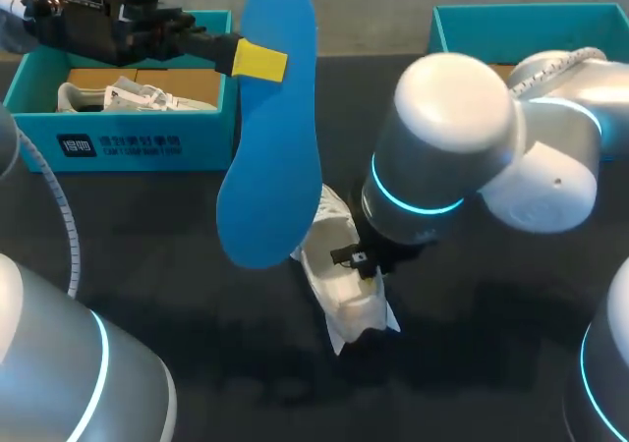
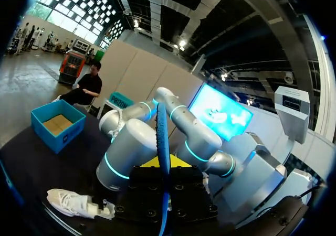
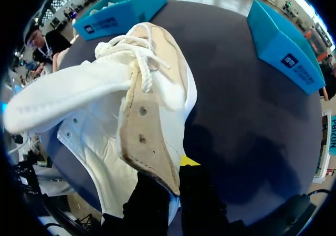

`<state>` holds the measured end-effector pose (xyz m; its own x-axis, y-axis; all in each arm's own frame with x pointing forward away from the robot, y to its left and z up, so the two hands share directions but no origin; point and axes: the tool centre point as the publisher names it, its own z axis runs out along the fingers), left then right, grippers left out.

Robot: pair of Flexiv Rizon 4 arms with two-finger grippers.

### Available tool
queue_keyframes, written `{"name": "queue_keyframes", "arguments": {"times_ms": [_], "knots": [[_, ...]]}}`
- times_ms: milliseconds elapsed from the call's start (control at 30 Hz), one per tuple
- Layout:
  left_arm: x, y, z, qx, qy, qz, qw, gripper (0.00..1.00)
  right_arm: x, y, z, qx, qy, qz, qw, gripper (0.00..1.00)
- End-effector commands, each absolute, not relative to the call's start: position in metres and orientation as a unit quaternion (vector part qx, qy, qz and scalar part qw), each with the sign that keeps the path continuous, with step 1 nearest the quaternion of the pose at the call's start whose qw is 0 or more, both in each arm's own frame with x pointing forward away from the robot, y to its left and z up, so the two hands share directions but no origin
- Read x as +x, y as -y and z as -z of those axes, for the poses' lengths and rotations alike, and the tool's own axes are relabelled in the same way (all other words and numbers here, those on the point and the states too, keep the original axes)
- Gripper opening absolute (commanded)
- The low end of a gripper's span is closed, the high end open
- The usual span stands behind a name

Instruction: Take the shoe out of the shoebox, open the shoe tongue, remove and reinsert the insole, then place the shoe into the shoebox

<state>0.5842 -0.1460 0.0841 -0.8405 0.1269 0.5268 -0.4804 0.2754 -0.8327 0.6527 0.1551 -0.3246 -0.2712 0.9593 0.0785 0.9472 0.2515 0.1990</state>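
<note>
My left gripper (image 1: 257, 61) is shut on a blue insole (image 1: 267, 128) and holds it in the air above the table, toe end down. From the left wrist view the insole (image 2: 163, 141) appears edge-on, rising from between the left gripper's (image 2: 164, 165) fingers. A white shoe (image 1: 339, 275) lies on the dark table just under the insole's lower end. My right gripper (image 1: 369, 260) is over it, shut on the shoe's eyelet flap. In the right wrist view the shoe (image 3: 105, 105) has its tongue pulled up and its tan lining showing, with the right gripper (image 3: 176, 181) pinching the flap's edge.
A teal shoebox (image 1: 118, 142) stands at the back left, with another white shoe (image 1: 128, 96) inside. A second teal shoebox (image 1: 531, 25) stands at the back right, partly behind my right arm. My left arm's elbow fills the front left corner.
</note>
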Motion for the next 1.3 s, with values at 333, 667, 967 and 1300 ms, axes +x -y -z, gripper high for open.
{"name": "queue_keyframes", "arguments": {"times_ms": [333,667,967,1300], "knots": [[0.585,0.147,-0.084,0.116,0.757,-0.589,0.258,0.0,0.668,-0.151,0.366,0.606,-0.787,-0.116,-0.01,0.0],[0.585,0.147,-0.084,0.116,0.757,-0.589,0.258,0.0,0.661,-0.148,0.382,0.638,-0.762,-0.108,-0.024,0.0],[0.585,0.147,-0.084,0.116,0.757,-0.589,0.258,0.0,0.66,-0.148,0.391,0.658,-0.744,-0.115,-0.02,0.0],[0.585,0.147,-0.084,0.116,0.757,-0.589,0.258,0.0,0.664,-0.149,0.404,0.672,-0.73,-0.121,-0.031,0.0]]}}
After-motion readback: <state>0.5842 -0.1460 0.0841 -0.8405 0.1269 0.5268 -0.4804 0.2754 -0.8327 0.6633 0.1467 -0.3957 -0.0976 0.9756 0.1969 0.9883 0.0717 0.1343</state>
